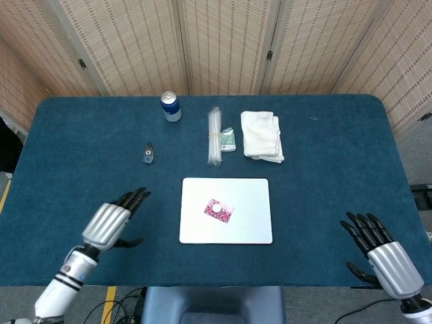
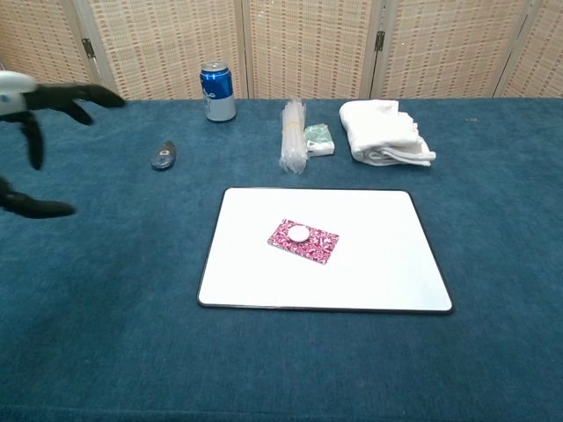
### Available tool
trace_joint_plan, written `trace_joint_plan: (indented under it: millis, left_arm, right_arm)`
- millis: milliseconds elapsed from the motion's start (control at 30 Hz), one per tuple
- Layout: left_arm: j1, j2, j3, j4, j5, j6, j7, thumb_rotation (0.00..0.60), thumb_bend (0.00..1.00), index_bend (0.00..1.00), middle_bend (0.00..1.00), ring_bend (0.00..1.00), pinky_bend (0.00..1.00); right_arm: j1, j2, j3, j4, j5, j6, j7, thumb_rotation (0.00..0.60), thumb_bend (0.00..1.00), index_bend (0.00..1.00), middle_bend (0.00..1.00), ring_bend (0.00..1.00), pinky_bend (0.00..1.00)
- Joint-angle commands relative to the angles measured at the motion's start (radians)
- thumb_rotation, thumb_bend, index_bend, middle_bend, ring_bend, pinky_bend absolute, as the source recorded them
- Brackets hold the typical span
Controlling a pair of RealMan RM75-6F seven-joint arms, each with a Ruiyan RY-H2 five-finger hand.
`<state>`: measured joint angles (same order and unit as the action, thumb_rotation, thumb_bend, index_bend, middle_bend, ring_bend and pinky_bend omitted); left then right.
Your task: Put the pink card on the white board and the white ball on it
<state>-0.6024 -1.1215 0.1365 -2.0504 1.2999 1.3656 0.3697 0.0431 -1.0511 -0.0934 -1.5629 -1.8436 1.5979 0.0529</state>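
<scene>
One pink card (image 1: 219, 210) lies flat near the middle of the one white board (image 1: 227, 231), its long axis running diagonally toward the board's near right corner. One white ball (image 2: 299, 233) sits on it. Only the head view shows the right hand (image 1: 378, 251), off the board's right, fingers spread, empty; the left hand (image 1: 111, 223), left of the board, likewise spread, empty.

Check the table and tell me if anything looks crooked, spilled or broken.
Only the pink card is slightly askew: it lies at an angle to the white board's edges. The white ball rests on it. Nothing looks spilled or damaged.
</scene>
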Motion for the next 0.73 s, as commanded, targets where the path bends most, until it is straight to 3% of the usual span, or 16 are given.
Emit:
trace_joint_plan:
  millis: [33, 167, 233, 733]
  left_arm:
    - [0.285, 0.014, 0.133, 0.26, 0.255, 0.284, -0.28, 0.508, 0.25, 0.0, 0.05, 0.13, 0.45]
    - [0.359, -0.028, 0.108, 0.424, 0.256, 0.334, -0.472, 0.564, 0.25, 0.01, 0.05, 0.13, 0.45]
    - [0.366, -0.017, 0.097, 0.457, 0.25, 0.317, -0.5, 0.595, 0.25, 0.03, 0.05, 0.14, 0.45]
    - [0.42, 0.008, 0.024, 0.456, 0.237, 0.25, -0.507, 0.6, 0.25, 0.04, 0.05, 0.15, 0.45]
  right_arm:
    - [0.017, -0.016, 0.026, -0.028, 0.072, -0.063, -0.046, 0.6, 0.17, 0.0, 0.0, 0.0, 0.0]
    - [0.031, -0.031, 0.059, -0.053, 0.156, -0.117, -0.1, 0.6, 0.17, 0.0, 0.0, 0.0, 0.0]
    - [0.029, -0.038, 0.07, -0.067, 0.179, -0.117, -0.121, 0.6, 0.18, 0.0, 0.0, 0.0, 0.0]
    - [-0.009, -0.047, 0.091, -0.084, 0.204, -0.043, -0.148, 0.6, 0.18, 0.0, 0.0, 0.0, 0.0]
